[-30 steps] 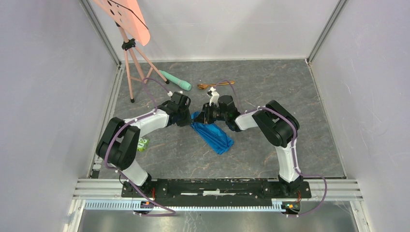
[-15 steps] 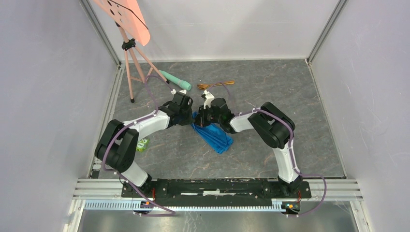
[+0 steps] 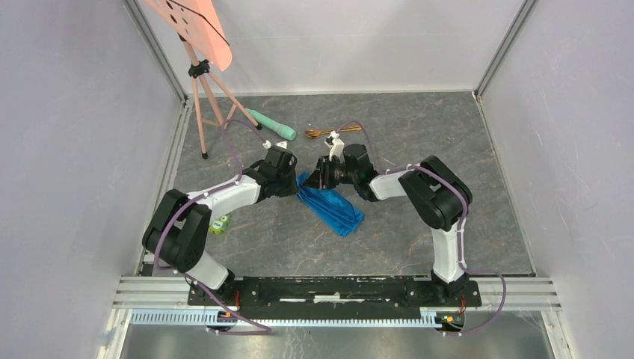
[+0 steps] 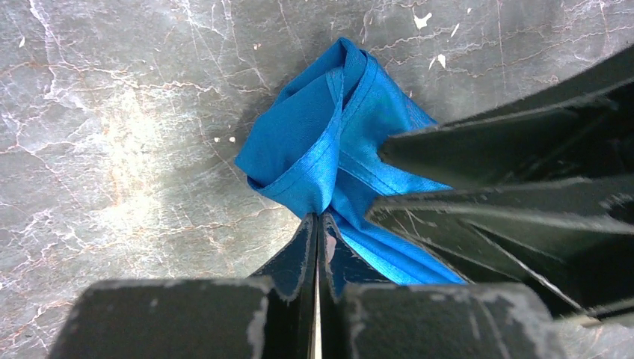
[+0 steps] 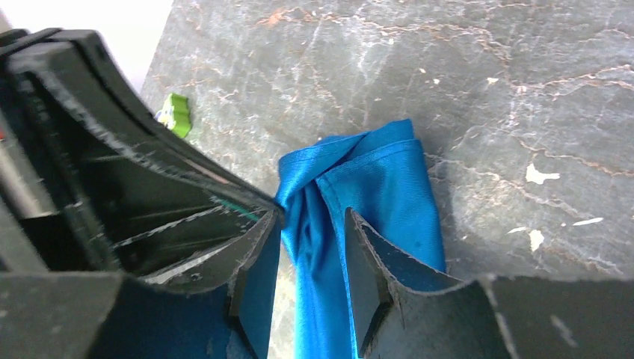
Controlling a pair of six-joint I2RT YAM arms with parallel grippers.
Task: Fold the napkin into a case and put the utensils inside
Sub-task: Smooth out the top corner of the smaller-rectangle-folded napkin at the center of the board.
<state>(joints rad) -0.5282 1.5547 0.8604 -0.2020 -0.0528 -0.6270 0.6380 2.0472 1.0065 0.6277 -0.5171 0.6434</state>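
Grey marbled table (image 3: 499, 193); left pincer (image 4: 317, 217) clenched on napkin (image 4: 321, 127), right pincer (image 5: 312, 217) released, astride it.

Bright, even overhead light; glare whitens grey marbled tabletop (image 4: 112, 164) at left, soft shadow edging bright blue cloth napkin (image 4: 321, 127).

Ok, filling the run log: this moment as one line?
napkin: bunched, no case yet | left gripper: jaws shut on napkin | right gripper: jaws open astride napkin | utensils: lying beyond grippers

Right hand (image 5: 312, 218) astride blue napkin (image 5: 383, 179)
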